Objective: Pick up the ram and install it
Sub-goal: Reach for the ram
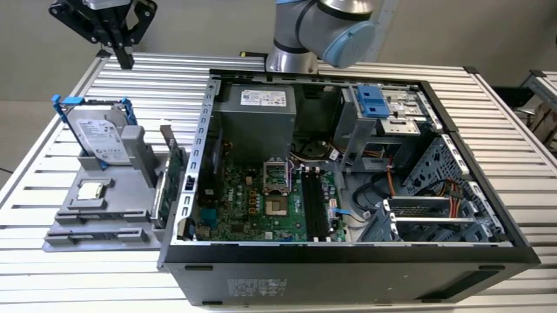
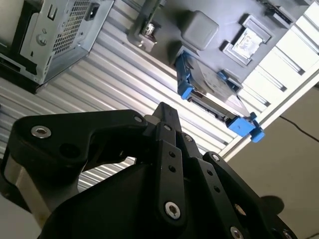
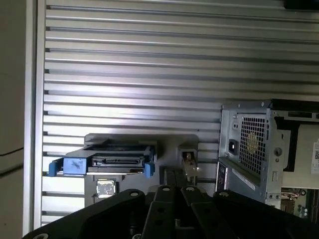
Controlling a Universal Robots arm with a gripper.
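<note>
The ram (image 1: 174, 173) is a slim stick standing on edge in the grey holder (image 1: 104, 218), in one of the long low slots at its front. My gripper (image 1: 125, 62) hangs high above the table's far corner at the exterior view's left, well behind the holder and apart from the ram. Its black fingers (image 2: 165, 124) meet at the tips and hold nothing. The black memory slots (image 1: 315, 208) lie on the green motherboard (image 1: 248, 202) inside the case.
A silver hard drive (image 1: 96, 134) with blue rails stands upright in the holder, also seen as the hard drive (image 3: 117, 162) in the first wrist view. A small square processor chip (image 1: 91, 190) lies in front of it. The arm's base (image 1: 291, 52) rises behind the case.
</note>
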